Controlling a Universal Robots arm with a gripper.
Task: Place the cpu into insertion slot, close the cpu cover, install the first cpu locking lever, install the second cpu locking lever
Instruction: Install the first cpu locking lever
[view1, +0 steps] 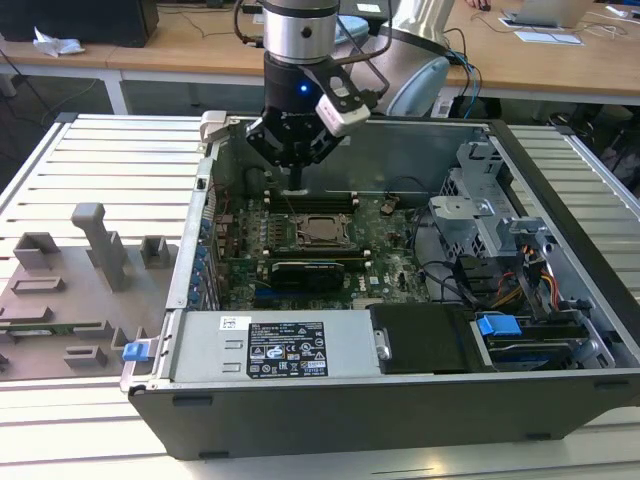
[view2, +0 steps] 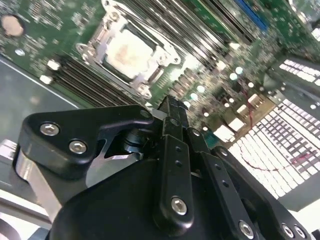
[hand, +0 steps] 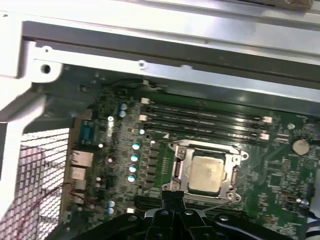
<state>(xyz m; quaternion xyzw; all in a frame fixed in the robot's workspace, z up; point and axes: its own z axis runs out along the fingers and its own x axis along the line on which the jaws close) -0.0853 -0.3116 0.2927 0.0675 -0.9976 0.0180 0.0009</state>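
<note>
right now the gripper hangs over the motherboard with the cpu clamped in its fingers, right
No. The gripper hangs over the motherboard holding nothing; the cpu sits down on that board, framed by the cpu cover, as the first wrist view shows.

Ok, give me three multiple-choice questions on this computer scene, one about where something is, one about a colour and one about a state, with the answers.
1. Where is the cpu?
A) on the bench beside the computer
B) on the motherboard, framed by the cpu cover
C) on top of the graphics card

2. What colour is the plastic clip at the near corner of the case, on the exterior view's left?
A) red
B) blue
C) yellow

3. How does the cpu cover stand?
A) lying flat around the chip
B) tilted upright
C) taken off and laid aside

Answers:
1 B, the silver chip shows through the cover's opening in both wrist views.
2 B, it is bright blue against the grey case.
3 A, its frame lies flat around the chip.
</note>
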